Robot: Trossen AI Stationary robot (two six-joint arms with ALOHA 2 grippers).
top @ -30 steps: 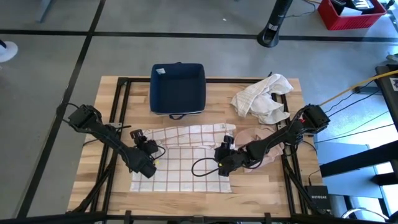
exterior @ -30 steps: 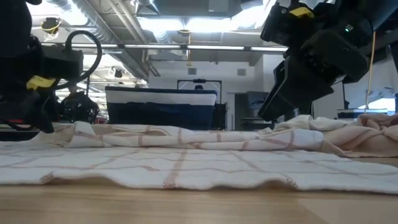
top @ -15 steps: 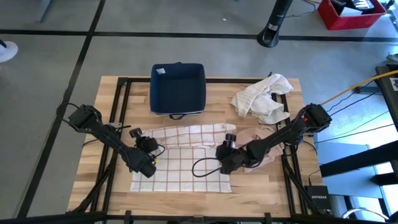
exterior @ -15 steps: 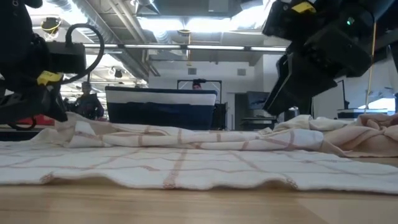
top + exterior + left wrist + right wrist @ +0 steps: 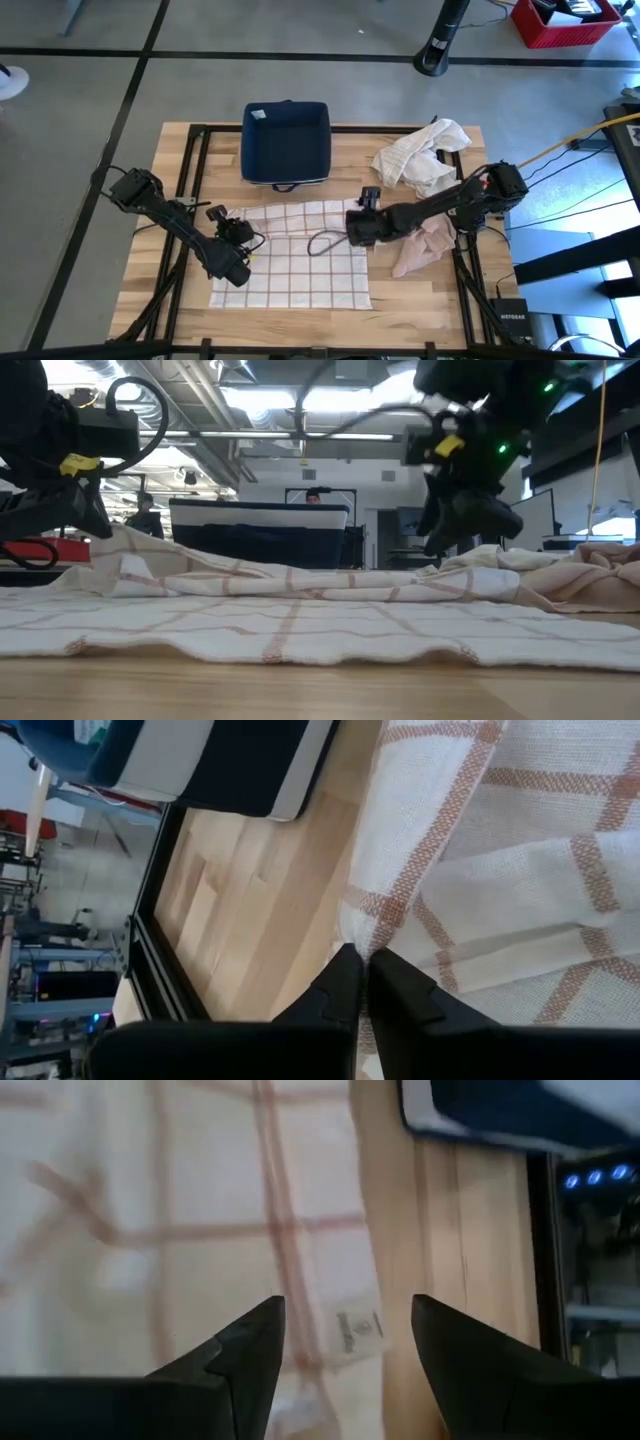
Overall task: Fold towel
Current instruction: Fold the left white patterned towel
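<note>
White cotton towel with red-brown checks [image 5: 295,255] lies flat mid-desk, far edge rumpled. Left end effector [image 5: 222,219] pinches its far-left corner, fingers together. Right end effector [image 5: 368,200] hovers above far-right edge, fingers apart.

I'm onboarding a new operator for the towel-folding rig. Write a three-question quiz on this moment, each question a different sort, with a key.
1. True or false: the left gripper is shut on the checked towel.
2. Which stands open above the towel's far right corner? A) right gripper B) left gripper C) neither
3. Fill in: behind the towel sits a dark blue ____.

Key:
1. True; the left wrist view shows its fingers pinching the towel's edge.
2. A; the right wrist view shows its fingers spread, holding nothing.
3. bin
</note>
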